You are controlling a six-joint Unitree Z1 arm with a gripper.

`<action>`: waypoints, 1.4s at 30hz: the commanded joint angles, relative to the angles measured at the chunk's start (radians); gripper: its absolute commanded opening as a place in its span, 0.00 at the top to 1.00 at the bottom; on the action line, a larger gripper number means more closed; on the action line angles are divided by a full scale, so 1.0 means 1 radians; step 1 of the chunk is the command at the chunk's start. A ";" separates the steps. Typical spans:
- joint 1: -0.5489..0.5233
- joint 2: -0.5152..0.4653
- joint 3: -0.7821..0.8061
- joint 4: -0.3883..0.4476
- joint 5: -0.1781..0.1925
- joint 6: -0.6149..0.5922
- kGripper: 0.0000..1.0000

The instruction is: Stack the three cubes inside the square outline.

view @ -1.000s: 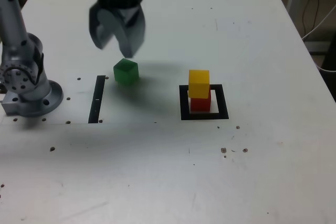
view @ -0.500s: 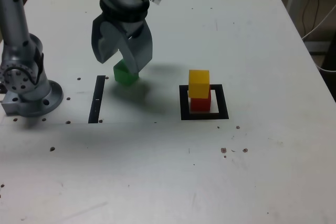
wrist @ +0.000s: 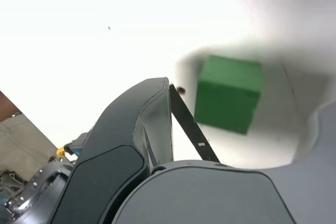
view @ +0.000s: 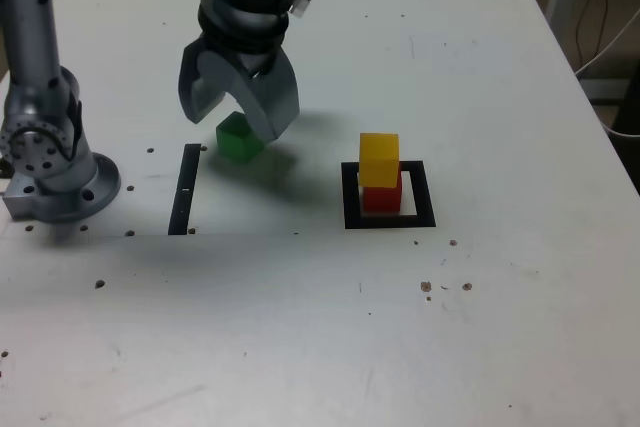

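Landmark: green cube (view: 238, 137) (wrist: 228, 94), on white table (view: 480, 97).

- Directly above it: gripper (view: 238, 115), jaws spread wide; cube sits free below them.
- Exterior view's left, close by: flat black strip (view: 185, 189), no barrier.
- Further left: arm base (view: 50, 162), bulky.
- Exterior view's right, apart: yellow cube (view: 379, 159) on red cube (view: 381, 195) inside square outline (view: 389, 219); bare tabletop lies between.
- Toward the camera: bare tabletop.

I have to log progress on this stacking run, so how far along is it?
Done: the yellow cube sits on the red cube inside the square outline. In hand: the open hand hovers at the green cube, which rests on the table, not gripped. Left: grasp it and place it on top.
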 commanded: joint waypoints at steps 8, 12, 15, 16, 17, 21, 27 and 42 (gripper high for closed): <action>0.009 0.012 0.028 -0.037 0.001 0.026 0.01; 0.023 0.011 0.048 -0.043 -0.020 0.045 0.02; 0.027 0.003 0.056 -0.045 -0.032 0.055 0.03; 0.027 -0.001 0.057 -0.047 -0.033 0.057 0.03; 0.027 -0.004 0.058 -0.049 -0.034 0.058 0.04; 0.018 -0.016 0.063 -0.065 -0.039 0.063 0.06; -0.008 -0.029 0.091 -0.116 -0.044 0.056 0.06; -0.050 -0.082 0.149 -0.195 0.033 -0.053 0.03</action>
